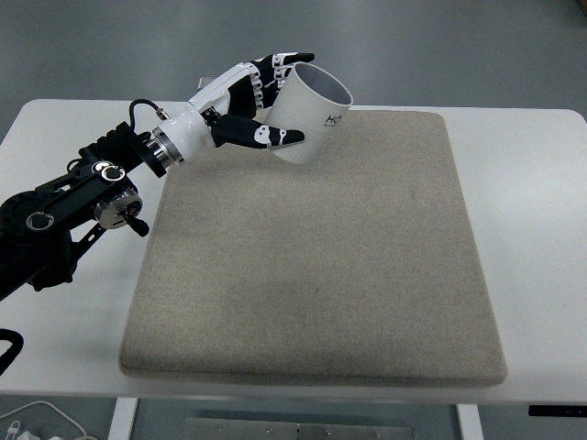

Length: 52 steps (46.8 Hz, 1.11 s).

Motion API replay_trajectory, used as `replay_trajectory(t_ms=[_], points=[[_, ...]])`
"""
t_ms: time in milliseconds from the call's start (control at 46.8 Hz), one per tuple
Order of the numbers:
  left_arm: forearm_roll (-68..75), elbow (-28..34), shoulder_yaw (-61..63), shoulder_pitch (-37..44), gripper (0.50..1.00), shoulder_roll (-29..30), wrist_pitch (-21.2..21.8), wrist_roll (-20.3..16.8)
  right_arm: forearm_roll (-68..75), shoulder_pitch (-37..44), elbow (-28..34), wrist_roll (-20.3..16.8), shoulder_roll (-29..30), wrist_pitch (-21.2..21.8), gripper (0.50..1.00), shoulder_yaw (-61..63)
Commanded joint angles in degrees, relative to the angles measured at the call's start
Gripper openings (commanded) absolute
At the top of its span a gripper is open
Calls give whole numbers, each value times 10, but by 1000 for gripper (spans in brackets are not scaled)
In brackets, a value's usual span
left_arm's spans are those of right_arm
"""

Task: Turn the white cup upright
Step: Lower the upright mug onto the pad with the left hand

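Item: white cup (310, 114), plain cylinder with dark lettering on the side wall, only partly legible. Location: above the far edge of the grey felt mat (321, 266), lifted clear of it.

Attitude: tilted, mouth up and toward the far right, base down and toward the near left. Long axis running diagonally from the palm outward, well short of vertical.

Holder: left hand (261, 101), entering from the left edge. Fingers (284, 62) wrapped over the far side of the cup wall, thumb (266, 135) pressed along the near side; clamped on the cup, palm immediately left of it.

Right hand: absent from view.

Support: white table (532, 183) beneath the mat.

Assessment: flip mostly done; remaining rotation judged a roll of the wrist to bring the axis vertical, base onto the mat.
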Motion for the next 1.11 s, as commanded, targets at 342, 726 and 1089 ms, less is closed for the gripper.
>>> replay_trajectory(t_ms=[342, 726, 1089], points=[[-1, 17, -1, 52, 500, -10, 4, -95, 0, 0, 0, 0, 0, 0, 930, 0], [9, 73, 6, 64, 500, -10, -1, -95, 0, 0, 0, 0, 0, 0, 930, 0], [18, 110, 9, 65, 500, -22, -1, -95, 0, 0, 0, 0, 0, 0, 930, 0]])
